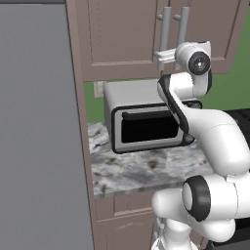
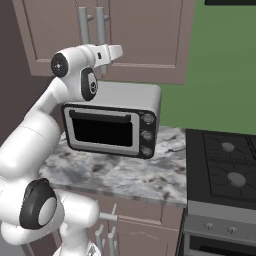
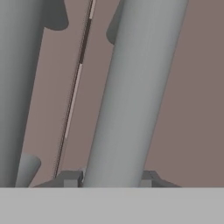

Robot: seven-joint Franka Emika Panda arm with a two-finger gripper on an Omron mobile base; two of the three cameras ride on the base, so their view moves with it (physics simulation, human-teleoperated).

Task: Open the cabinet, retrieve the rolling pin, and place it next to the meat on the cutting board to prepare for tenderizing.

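The cabinet (image 1: 122,34) (image 2: 150,35) hangs above the counter with both doors closed; a thin seam runs between them. Its two grey bar handles (image 1: 166,22) (image 2: 83,22) stand side by side at the seam. My gripper (image 3: 111,177) (image 1: 168,53) (image 2: 106,51) is raised to their lower ends. In the hand view the right-hand bar handle (image 3: 131,87) runs down between my finger tips (image 3: 70,178), which are shut on it; the other bar (image 3: 19,87) stands to its left. The rolling pin, the meat and the cutting board are out of view.
A silver toaster oven (image 1: 146,124) (image 2: 112,122) sits on the marble counter (image 1: 141,168) (image 2: 115,172) right under the cabinet. A black stove (image 2: 225,165) adjoins the counter on the right. A tall grey panel (image 1: 34,127) stands at the left. Base cabinets (image 2: 145,225) lie below.
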